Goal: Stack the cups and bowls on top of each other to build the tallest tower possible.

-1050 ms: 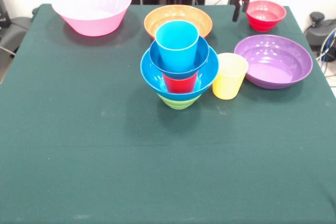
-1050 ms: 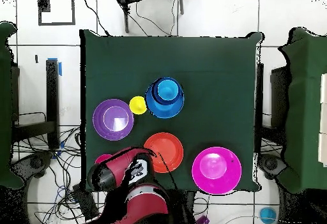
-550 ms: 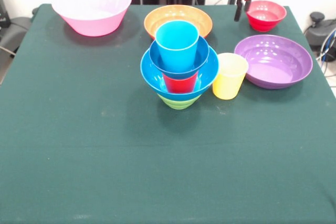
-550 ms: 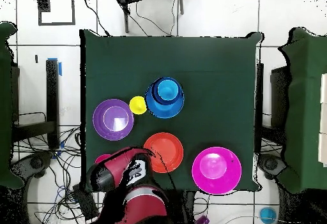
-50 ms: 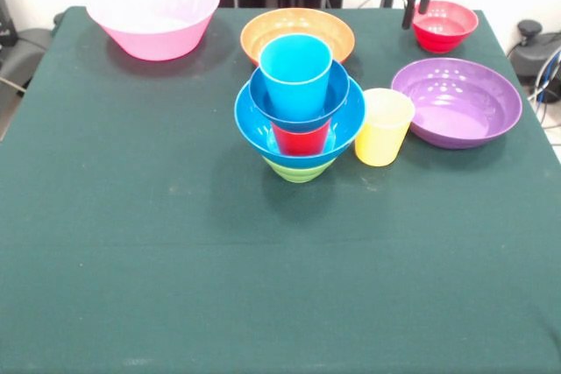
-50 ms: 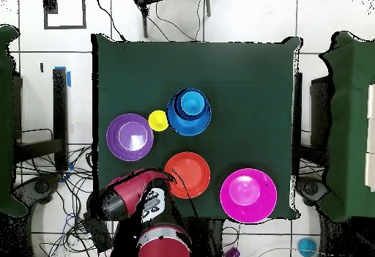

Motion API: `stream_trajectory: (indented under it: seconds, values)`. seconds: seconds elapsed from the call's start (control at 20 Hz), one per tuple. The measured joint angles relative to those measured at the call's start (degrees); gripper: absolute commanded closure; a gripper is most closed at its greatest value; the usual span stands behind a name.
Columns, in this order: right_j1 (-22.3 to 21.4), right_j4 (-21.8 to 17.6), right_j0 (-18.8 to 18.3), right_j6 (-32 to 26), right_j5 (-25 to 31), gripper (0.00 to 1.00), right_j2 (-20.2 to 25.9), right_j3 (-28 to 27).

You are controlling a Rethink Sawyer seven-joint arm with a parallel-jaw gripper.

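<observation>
The tower (image 5: 299, 111) stands mid-table: a green bowl (image 5: 298, 169) at the bottom, then a large blue bowl (image 5: 254, 124), a red cup (image 5: 301, 138), a small blue bowl (image 5: 263, 94) and a sky-blue cup (image 5: 295, 72) on top. In the overhead view the tower (image 6: 189, 111) shows as blue rings. A yellow cup (image 5: 384, 126) stands upright just right of it. My gripper (image 5: 415, 6) hangs open and empty at the top right, above the left rim of the small red bowl (image 5: 444, 25).
A purple bowl (image 5: 456, 101) sits right of the yellow cup. An orange bowl (image 5: 263, 31) lies behind the tower and a pink bowl (image 5: 153, 10) at the far left. My red arm (image 6: 117, 201) covers the small red bowl from overhead.
My gripper has shifted right and slightly up in the front view, from beside the small red bowl to above its rim. Cups and bowls have not moved.
</observation>
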Motion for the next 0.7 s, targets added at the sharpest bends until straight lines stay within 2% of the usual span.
stream_trajectory:
  seconds: [0.2, 0.7]
  values:
    - [-0.39, 0.45, 0.21, 0.0, 0.0, 0.0, 0.02, 0.15]
    - [2.02, 0.45, 1.4, 0.0, 0.0, 0.0, 0.05, 0.15]
